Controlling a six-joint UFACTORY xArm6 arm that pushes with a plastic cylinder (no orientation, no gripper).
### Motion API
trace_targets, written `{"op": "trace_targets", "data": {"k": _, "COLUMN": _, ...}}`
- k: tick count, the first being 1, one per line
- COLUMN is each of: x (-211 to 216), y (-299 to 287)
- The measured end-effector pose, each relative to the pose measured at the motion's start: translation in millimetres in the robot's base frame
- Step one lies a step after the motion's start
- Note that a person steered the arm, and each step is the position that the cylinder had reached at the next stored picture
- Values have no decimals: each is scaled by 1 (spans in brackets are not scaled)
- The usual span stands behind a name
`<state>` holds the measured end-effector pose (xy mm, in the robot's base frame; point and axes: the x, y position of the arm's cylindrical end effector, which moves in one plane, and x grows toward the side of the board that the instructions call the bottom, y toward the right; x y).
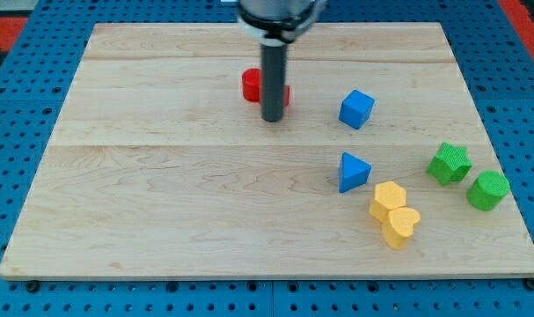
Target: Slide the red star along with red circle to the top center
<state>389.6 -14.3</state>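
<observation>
My tip (pixel 273 118) rests on the wooden board (pixel 161 194) near the view's top centre. Directly behind the rod sit red blocks: a red circle (pixel 252 85) shows to the left of the rod, and a sliver of a second red block (pixel 287 94), likely the red star, shows to its right. The rod hides most of that second block, so its shape cannot be made out. The tip sits just below these red blocks, touching or nearly touching them.
A blue cube (pixel 356 108) lies right of the tip. A blue triangle (pixel 353 171) lies below it. Two yellow blocks (pixel 389 199) (pixel 400 225) sit at lower right. A green star (pixel 449 163) and a green block (pixel 488 189) sit at far right.
</observation>
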Motion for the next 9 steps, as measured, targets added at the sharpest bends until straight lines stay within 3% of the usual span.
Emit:
{"op": "trace_targets", "data": {"k": 2, "x": -23, "y": -22}}
{"op": "trace_targets", "data": {"k": 3, "x": 6, "y": -66}}
{"op": "trace_targets", "data": {"k": 4, "x": 16, "y": -55}}
{"op": "trace_targets", "data": {"k": 5, "x": 4, "y": -4}}
{"op": "trace_targets", "data": {"k": 9, "x": -23, "y": 0}}
